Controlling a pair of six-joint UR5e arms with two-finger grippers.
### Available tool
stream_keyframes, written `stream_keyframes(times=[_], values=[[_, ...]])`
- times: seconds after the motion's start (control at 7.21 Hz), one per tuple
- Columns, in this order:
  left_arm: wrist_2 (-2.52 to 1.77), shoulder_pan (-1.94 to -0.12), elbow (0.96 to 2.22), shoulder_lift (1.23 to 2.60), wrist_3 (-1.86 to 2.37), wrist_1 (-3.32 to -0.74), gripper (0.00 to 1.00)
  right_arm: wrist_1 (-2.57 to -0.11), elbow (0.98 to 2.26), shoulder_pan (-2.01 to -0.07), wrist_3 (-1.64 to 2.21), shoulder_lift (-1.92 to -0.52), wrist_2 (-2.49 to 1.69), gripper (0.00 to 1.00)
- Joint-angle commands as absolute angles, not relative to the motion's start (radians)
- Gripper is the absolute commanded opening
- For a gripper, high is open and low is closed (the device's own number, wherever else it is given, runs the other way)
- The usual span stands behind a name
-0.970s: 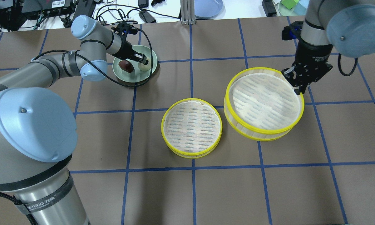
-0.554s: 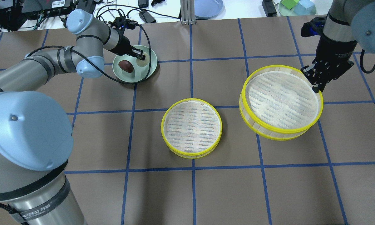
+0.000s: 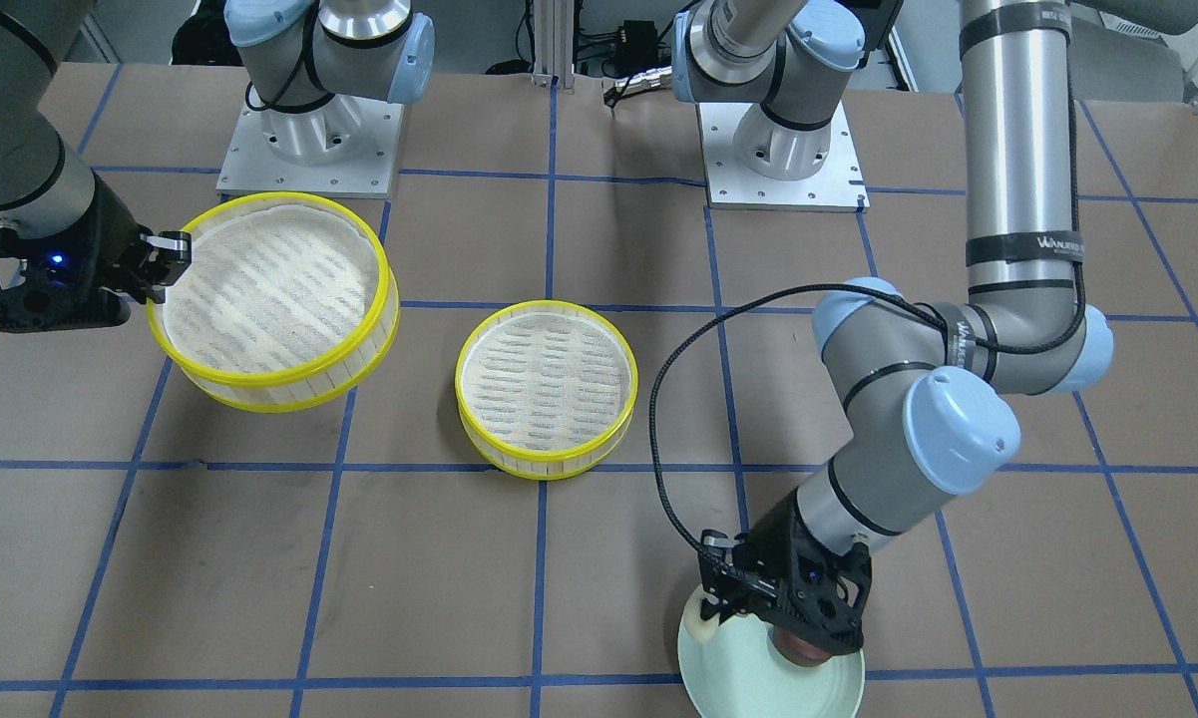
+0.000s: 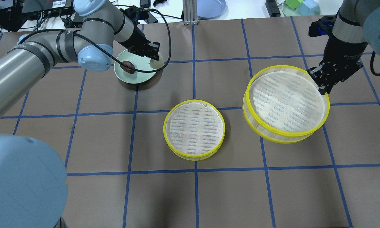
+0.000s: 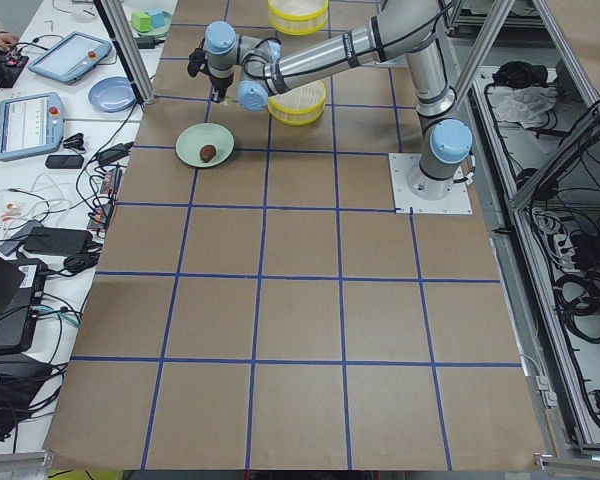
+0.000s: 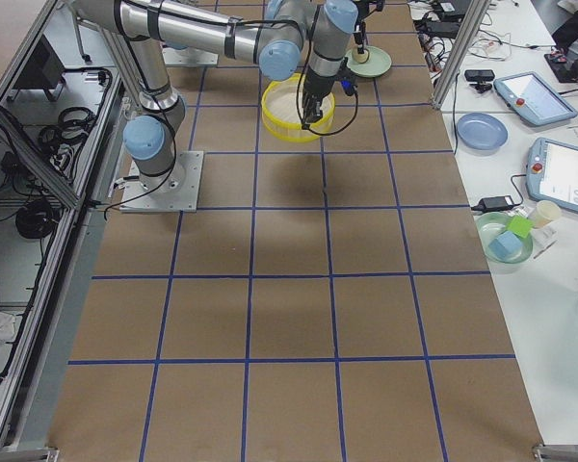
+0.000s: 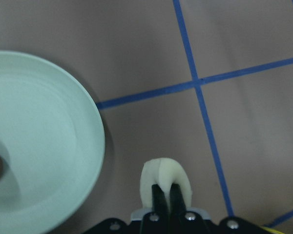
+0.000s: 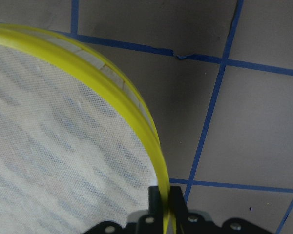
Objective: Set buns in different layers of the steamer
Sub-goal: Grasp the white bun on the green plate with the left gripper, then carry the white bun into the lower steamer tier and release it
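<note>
The cream-white bun is gripped between the closed fingers of the left gripper. In the left wrist view it is seen off the mint-green plate, just outside the rim and above the brown table. The dark reddish-brown bun is left lying on the plate, near its middle; in the front-facing view it is partly hidden behind the gripper.

One steamer layer is held by the right gripper. Its yellow rim is pinched between the fingers, one inside the wall and one outside. The layer is raised off the table and tilted, with a shadow cast beneath it, and nothing is seen on its whitish liner.

The other steamer layer is set flat on the table near the centre, well apart from the plate and near the raised layer without touching it. Its liner is likewise bare.
</note>
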State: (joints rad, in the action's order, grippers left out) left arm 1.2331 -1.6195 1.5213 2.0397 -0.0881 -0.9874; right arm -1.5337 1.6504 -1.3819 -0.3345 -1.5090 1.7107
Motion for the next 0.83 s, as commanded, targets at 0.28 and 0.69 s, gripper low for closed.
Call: stream_keyframes(times=[0.28,0.69], values=[[1.209,-1.73,1.716,1.931,0.369,-1.08,0.0,-1.543,1.669,-1.382,-0.334,-1.519,1.71,0.0],[1.207,-1.772,1.718,1.934,0.578,-1.186,0.57,-1.543,1.677,-1.384,-0.333,-1.519,1.706,0.0]])
